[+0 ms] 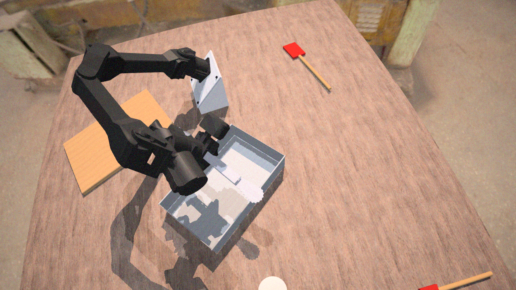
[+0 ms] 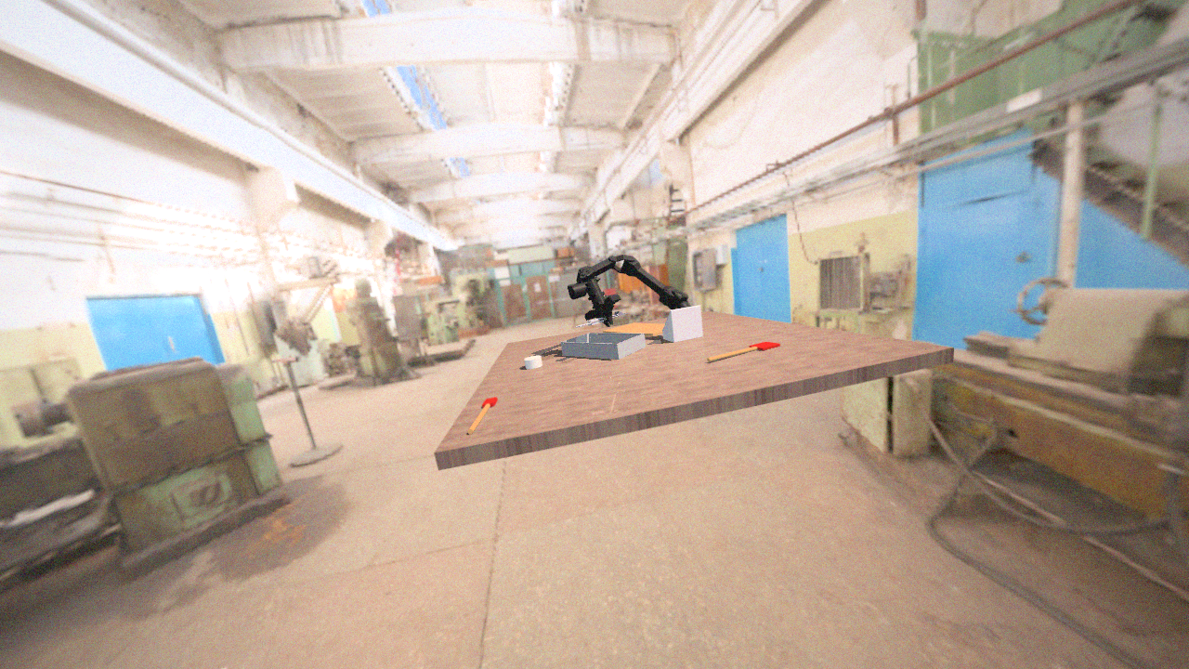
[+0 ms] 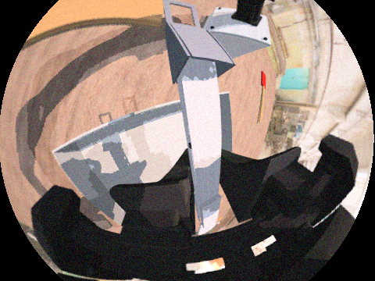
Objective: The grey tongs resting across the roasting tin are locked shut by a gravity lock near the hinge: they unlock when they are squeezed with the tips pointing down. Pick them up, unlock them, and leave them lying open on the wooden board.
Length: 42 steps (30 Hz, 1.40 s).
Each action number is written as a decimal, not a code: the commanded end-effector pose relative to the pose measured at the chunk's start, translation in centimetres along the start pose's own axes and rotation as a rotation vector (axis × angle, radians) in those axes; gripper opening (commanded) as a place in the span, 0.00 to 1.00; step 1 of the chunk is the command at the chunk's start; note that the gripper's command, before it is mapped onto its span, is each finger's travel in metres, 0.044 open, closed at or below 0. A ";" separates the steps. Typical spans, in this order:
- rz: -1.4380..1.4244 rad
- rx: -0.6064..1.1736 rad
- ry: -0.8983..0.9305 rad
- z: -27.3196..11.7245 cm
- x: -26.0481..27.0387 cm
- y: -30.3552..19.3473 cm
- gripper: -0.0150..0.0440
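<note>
My gripper (image 1: 208, 154) (image 2: 602, 318) (image 3: 198, 150) is shut on the grey tongs (image 1: 227, 172) (image 2: 586, 322) (image 3: 201, 117), one finger on each side of the arms. The tongs are raised above the roasting tin (image 1: 258, 144) (image 2: 586, 346) (image 3: 156, 117), roughly level, with scalloped tips over the tin's near right wall in the top view. Their arms look pressed together. In the wrist view the hinge block and pull loop are at the top. The wooden board (image 1: 90, 155) (image 2: 635, 328) (image 3: 90, 9) lies beyond the tin, partly hidden by my arm in the top view.
The arm's grey wedge base (image 1: 213, 95) (image 2: 683, 324) (image 3: 238, 40) stands beside the board and tin. A red spatula (image 1: 294, 50) (image 2: 764, 346) lies at the far right. Another red spatula (image 1: 465, 280) (image 2: 482, 415) and a white round piece (image 1: 272, 283) (image 2: 532, 362) lie near the table's edges.
</note>
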<state>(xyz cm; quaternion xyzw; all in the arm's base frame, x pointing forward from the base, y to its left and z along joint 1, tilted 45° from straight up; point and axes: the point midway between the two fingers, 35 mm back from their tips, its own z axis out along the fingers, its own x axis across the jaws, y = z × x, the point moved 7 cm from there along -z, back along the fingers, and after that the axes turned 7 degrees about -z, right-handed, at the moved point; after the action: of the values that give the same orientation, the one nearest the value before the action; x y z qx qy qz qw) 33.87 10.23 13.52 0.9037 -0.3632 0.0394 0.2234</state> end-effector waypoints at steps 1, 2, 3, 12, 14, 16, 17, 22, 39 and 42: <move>-0.008 -0.012 0.108 -0.1 -0.9 -0.1 0.00; -0.008 -0.017 0.141 0.0 -1.1 -0.1 0.00; -0.008 -0.021 0.174 0.0 -1.2 -0.1 0.00; -0.001 -0.037 0.420 0.1 -2.5 -0.2 0.00; -0.001 -0.037 0.424 0.1 -2.5 -0.2 0.00; -0.001 -0.037 0.424 0.1 -2.5 -0.2 0.00; -0.001 -0.037 0.424 0.1 -2.5 -0.2 0.00; -0.008 -0.046 0.412 0.3 -2.3 -0.2 0.00; -0.331 -0.099 0.401 -5.5 3.2 6.3 0.00; -0.394 -0.113 0.400 -6.5 4.1 7.8 0.00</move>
<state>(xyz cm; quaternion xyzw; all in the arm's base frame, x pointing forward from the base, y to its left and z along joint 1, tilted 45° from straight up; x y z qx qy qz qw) 32.51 6.35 20.97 0.9127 -0.1609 0.1542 0.3425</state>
